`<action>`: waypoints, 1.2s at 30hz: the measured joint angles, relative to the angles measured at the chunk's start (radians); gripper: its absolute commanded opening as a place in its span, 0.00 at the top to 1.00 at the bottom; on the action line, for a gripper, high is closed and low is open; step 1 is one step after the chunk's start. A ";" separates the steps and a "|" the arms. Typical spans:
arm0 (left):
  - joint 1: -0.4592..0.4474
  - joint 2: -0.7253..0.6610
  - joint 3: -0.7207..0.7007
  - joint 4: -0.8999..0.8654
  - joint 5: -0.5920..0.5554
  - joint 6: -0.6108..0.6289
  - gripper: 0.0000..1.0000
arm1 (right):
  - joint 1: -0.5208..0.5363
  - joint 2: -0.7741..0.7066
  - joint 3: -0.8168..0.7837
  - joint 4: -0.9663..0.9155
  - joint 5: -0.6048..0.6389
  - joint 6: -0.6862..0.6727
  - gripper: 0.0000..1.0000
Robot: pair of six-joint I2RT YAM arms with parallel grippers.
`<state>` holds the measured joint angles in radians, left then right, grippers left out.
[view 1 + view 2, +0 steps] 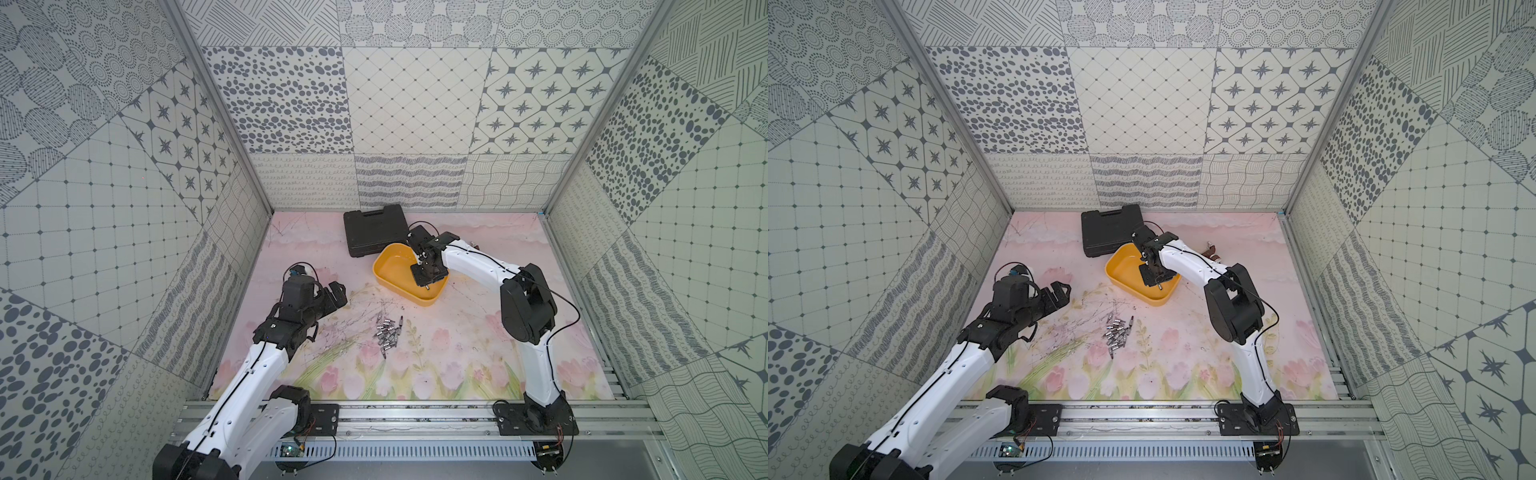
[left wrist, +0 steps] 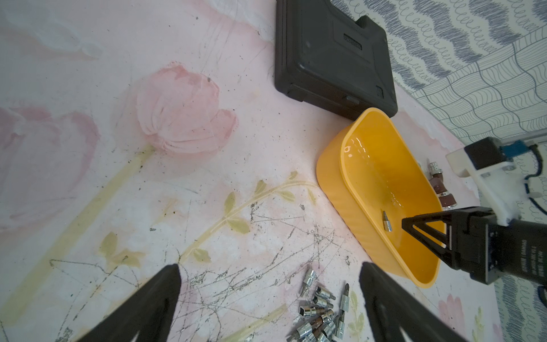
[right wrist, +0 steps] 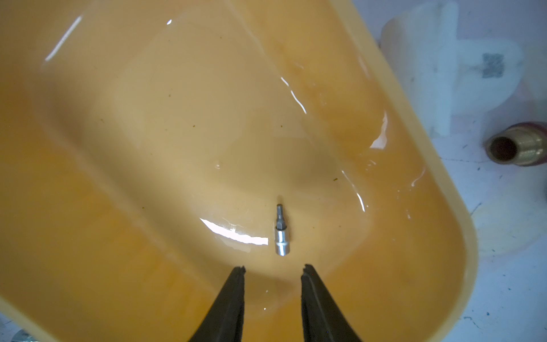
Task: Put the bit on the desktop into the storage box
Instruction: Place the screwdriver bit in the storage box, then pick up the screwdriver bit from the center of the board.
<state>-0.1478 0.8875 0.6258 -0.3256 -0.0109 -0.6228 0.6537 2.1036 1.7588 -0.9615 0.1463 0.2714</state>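
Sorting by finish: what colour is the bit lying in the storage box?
Shiny silver bit, clearest in the right wrist view.

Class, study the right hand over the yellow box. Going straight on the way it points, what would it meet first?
Probably the bit lying on the storage box floor, just ahead of the right hand; depth is unclear, so it may hit bare floor beside it.

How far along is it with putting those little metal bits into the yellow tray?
Done: one bit lies inside the storage box. In hand: nothing; the right gripper hangs over the box with jaws parted and empty. Left: a pile of bits on the table, not yet moved, with the left gripper open near it.
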 measured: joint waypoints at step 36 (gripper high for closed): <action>0.000 -0.057 0.007 -0.048 -0.031 0.020 0.01 | 0.219 -0.360 -0.259 -0.059 0.023 0.135 0.03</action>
<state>-0.1478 0.8307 0.6327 -0.3740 -0.0414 -0.6029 0.8730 1.7432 1.5002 -1.0203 0.1692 0.4068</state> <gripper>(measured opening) 0.993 0.965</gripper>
